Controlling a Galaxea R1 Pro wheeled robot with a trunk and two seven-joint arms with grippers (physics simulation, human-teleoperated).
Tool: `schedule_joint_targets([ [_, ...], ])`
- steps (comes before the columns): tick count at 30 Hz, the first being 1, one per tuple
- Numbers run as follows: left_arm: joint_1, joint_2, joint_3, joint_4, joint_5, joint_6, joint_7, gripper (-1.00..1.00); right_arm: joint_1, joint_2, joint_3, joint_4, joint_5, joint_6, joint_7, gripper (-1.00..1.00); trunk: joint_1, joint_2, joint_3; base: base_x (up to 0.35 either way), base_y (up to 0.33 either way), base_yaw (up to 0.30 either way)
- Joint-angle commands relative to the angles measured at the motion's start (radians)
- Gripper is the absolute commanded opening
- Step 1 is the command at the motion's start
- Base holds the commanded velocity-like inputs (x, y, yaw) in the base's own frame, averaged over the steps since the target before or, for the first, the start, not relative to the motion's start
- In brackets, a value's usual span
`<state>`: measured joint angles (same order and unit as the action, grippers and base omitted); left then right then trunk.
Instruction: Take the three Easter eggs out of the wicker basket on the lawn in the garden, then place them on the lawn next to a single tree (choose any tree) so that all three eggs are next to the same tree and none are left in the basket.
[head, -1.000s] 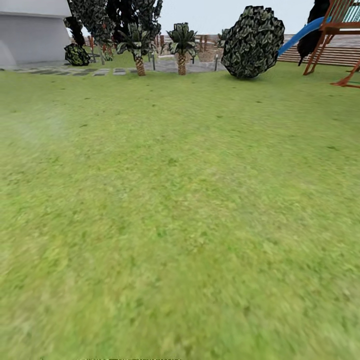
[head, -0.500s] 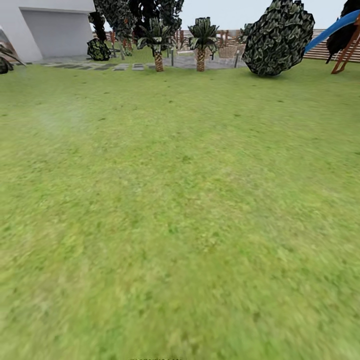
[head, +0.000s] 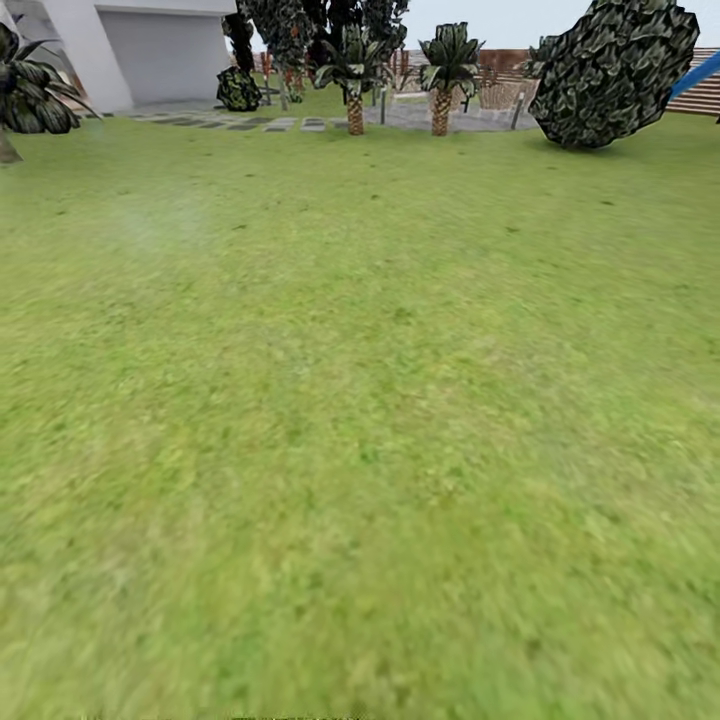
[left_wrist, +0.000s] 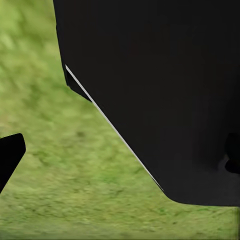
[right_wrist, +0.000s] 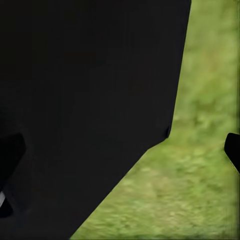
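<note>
The mottled green lawn (head: 360, 400) stretches ahead of me in the head view. The three Easter eggs, the wicker basket and the bare-trunked tree are out of view. In the left wrist view, my left gripper (left_wrist: 120, 155) hangs over grass beside the robot's black body, one fingertip (left_wrist: 10, 155) at each side edge, spread wide with nothing between. My right gripper (right_wrist: 120, 152) stands the same way over grass, a fingertip (right_wrist: 233, 150) at the picture's edge.
Far ahead stand two short palms (head: 354, 75) (head: 446, 65), a big dark bush (head: 612, 72), dark-leaved trees (head: 300, 30), grey stepping stones (head: 230, 122) and a white building (head: 150, 50). A palm (head: 30, 95) sits far left. A brown slat fence (head: 695, 95) runs behind.
The whole view has swung left: the palms and bush slid right, the playset mostly left the picture, and the white building and a left-hand palm came in.
</note>
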<state>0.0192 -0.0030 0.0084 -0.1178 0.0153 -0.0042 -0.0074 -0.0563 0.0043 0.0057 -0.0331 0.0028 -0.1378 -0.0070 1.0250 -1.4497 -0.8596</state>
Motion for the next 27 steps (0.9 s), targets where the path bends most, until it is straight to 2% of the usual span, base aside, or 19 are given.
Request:
schedule_joint_targets([
  [1,0.001,0.000,0.001,-0.002,0.002,0.000,-0.001,1.00,0.000,0.000,0.000,0.001,0.000,-0.003,-0.001,1.00,0.000,0.000,-0.002,0.000,0.000,0.213],
  [27,0.001,0.000,0.001,-0.002,0.002,0.000,-0.002,1.00,0.000,0.000,0.000,0.001,0.000,-0.003,-0.001,1.00,0.000,0.000,-0.030,0.000,0.000,0.213],
])
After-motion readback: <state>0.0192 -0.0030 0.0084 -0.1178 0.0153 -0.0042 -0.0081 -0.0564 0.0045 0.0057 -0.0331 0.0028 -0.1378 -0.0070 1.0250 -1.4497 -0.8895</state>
